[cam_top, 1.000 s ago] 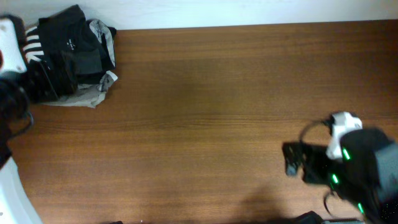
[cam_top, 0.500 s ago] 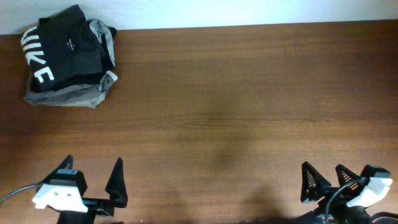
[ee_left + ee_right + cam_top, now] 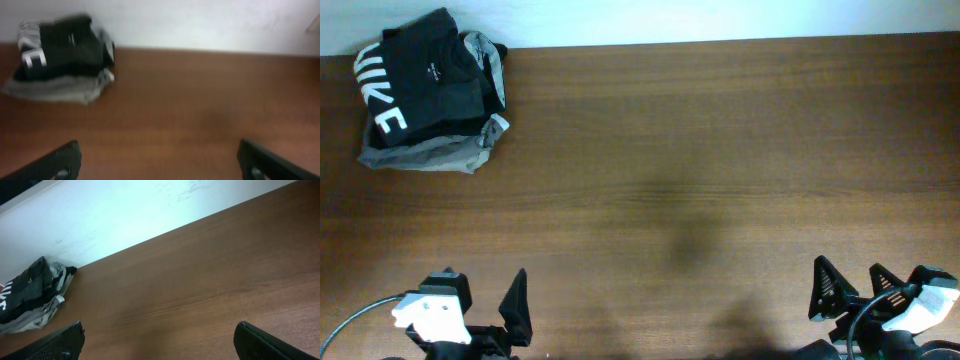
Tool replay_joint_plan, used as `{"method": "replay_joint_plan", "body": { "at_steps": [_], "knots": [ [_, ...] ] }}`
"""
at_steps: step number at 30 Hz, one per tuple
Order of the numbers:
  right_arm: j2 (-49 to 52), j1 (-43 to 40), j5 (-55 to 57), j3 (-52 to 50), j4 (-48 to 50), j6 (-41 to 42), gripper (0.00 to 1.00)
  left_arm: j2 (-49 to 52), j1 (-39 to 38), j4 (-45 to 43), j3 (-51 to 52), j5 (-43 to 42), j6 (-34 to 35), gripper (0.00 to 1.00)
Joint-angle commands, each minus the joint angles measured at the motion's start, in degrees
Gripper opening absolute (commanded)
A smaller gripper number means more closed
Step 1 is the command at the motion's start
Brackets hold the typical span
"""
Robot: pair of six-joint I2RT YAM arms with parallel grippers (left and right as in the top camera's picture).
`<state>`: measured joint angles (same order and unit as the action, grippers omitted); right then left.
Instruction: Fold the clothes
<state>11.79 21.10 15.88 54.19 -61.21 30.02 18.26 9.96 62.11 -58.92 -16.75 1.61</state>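
Note:
A folded pile of clothes [image 3: 428,95], black with white lettering on top of a grey piece, lies at the far left corner of the brown table [image 3: 700,150]. It also shows in the left wrist view [image 3: 60,57] and at the left edge of the right wrist view [image 3: 32,292]. My left gripper [image 3: 480,310] is open and empty at the front left edge, far from the pile; its fingertips frame bare wood in the left wrist view [image 3: 160,160]. My right gripper [image 3: 855,290] is open and empty at the front right edge, also over bare wood in the right wrist view [image 3: 160,337].
A white wall [image 3: 150,210] runs along the far edge of the table. The wood between the grippers and the pile carries nothing else.
One second ago the left arm was at the pile and the right arm over the right of the table. Both have pulled back to the front edge; since half a second ago they barely shifted.

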Motion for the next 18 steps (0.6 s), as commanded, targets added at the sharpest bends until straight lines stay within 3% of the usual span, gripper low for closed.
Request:
{"method": "replay_joint_plan", "body": {
  "at_steps": [1,4,9,12,14,15,18],
  "knots": [
    [-0.13,-0.13,1.57,-0.31,-1.51,0.48,0.99,-0.5,-0.17,5.44,0.17,-0.44,0.55,0.99],
    [-0.24,-4.42,2.86,-0.7,-1.44,0.44,0.99,-0.5,-0.17,12.96,0.17,-0.44,0.55,0.99],
    [-4.9,-16.63,-0.02,-10.47,8.59,-6.21,0.99,-0.5,-0.17,27.98,0.17,-0.42,0.55,0.99],
    [-11.56,-19.61,-1.53,-22.73,21.24,-6.23,0.99,-0.5,-0.15,34.53,0.17,-0.42,0.55,0.99],
    [-11.39,-20.44,-3.56,-27.67,29.94,-7.23,0.99,-0.5,-0.17,34.49,0.17,-0.42,0.55,0.99],
    [-11.56,-20.44,-6.34,-31.58,37.97,-11.5,0.99,-0.5,-0.17,34.47,0.17,-0.42,0.55,0.99],
    [-11.56,-20.44,-7.45,-37.73,48.09,-15.3,0.99,-0.5,-0.17,34.47,0.17,-0.42,0.55,0.99]
  ]
}}
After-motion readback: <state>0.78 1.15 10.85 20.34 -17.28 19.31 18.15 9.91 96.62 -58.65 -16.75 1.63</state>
